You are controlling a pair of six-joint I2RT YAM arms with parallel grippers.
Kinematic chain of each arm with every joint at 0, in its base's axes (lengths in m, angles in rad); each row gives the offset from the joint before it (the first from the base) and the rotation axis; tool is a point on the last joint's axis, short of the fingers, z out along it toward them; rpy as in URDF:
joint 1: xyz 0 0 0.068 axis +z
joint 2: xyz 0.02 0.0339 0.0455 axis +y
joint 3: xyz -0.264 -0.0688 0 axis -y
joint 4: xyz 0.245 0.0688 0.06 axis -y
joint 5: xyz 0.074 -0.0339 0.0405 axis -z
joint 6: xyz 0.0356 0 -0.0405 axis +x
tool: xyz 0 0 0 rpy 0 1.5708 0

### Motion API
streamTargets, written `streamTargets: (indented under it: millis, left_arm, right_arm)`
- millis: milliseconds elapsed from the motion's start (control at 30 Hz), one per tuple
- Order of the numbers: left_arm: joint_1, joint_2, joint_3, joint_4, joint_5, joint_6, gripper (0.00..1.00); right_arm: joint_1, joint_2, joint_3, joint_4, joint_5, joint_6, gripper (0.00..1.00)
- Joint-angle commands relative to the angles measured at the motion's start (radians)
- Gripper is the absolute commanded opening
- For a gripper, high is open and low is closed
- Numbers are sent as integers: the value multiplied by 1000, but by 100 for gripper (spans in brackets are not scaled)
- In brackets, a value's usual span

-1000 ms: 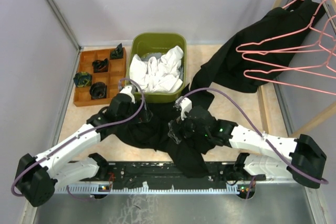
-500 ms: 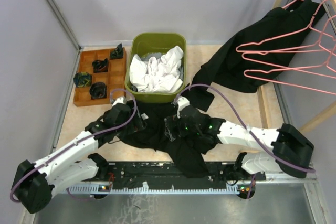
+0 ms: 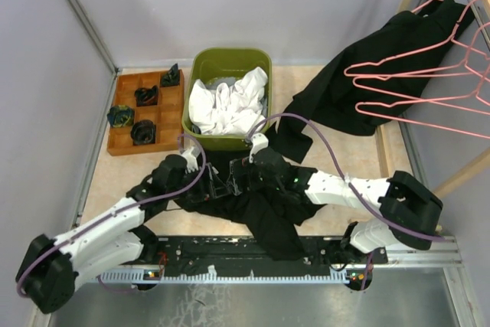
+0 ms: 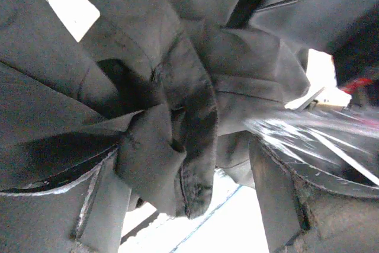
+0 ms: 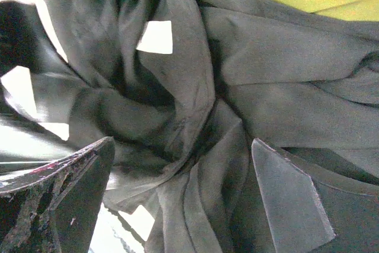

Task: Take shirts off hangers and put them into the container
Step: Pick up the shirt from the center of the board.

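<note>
Both arms reach in over a black shirt (image 3: pixel 268 220) that lies crumpled on the counter (image 3: pixel 360 151) at lower centre of the overhead view, just in front of the green tub (image 3: pixel 200 63). The left gripper (image 4: pixel 183 149) has its jaws apart, and a bunched fold of the black cloth sits between them, pressed against one finger (image 4: pixel 89 205). The right gripper (image 5: pixel 182 140) meets it from the other side. Its jaws are spread wide over twisted folds of the same shirt and clamp nothing, and the tub wall shows at the upper right of its wrist view. A white shirt (image 3: pixel 230 101) is heaped in the tub. At upper right another black shirt (image 3: pixel 367 67) hangs from the pink hangers (image 3: pixel 413 89).
</note>
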Motion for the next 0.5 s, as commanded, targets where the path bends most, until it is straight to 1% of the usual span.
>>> streamTargets:
  millis: [0, 67, 133, 233, 333, 467]
  left_arm:
    - [1, -165, 113, -236, -187, 25, 82]
    - [1, -231, 144, -362, -337, 6, 84]
    - [1, -293, 151, -430, -420, 3, 88]
    - [1, -344, 184, -550, -525, -28, 88]
    - [1, -358, 229, -637, -637, -43, 90]
    - [1, -320, 305, -695, -748, -63, 91]
  right_arm:
    - [10, 51, 57, 28, 16, -24, 99]
    - [10, 67, 72, 30, 21, -25, 99]
    - [9, 87, 95, 29, 13, -24, 99]
    - [10, 121, 133, 17, -10, -34, 99]
    - [10, 170, 177, -4, -33, -40, 99]
    - [17, 240, 242, -37, -51, -51, 99]
